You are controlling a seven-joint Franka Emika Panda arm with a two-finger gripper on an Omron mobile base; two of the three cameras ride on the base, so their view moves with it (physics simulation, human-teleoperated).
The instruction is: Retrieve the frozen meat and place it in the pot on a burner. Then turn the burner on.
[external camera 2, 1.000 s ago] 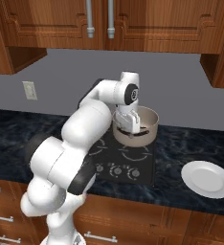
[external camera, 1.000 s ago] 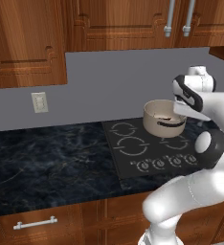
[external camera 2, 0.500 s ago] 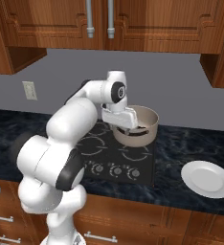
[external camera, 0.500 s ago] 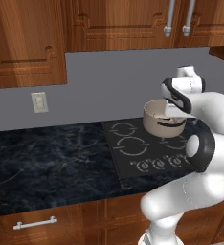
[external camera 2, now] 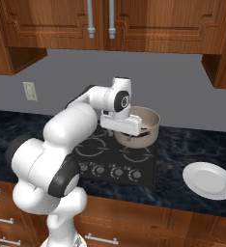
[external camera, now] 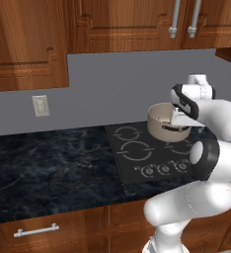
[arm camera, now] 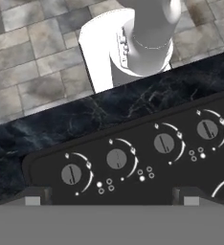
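Claw (arm camera: 109, 197) was spread wide and empty, hovering by the pot on the cooktop, probably lining up to grip its handle. Pot (external camera 2: 138, 126) sat on a rear burner (external camera: 175, 138), just behind the hand. Couldn't tell if meat was inside.

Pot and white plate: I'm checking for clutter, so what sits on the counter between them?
Nothing: in the right base view, only bare dark counter lies between the pot on the cooktop and the plate.
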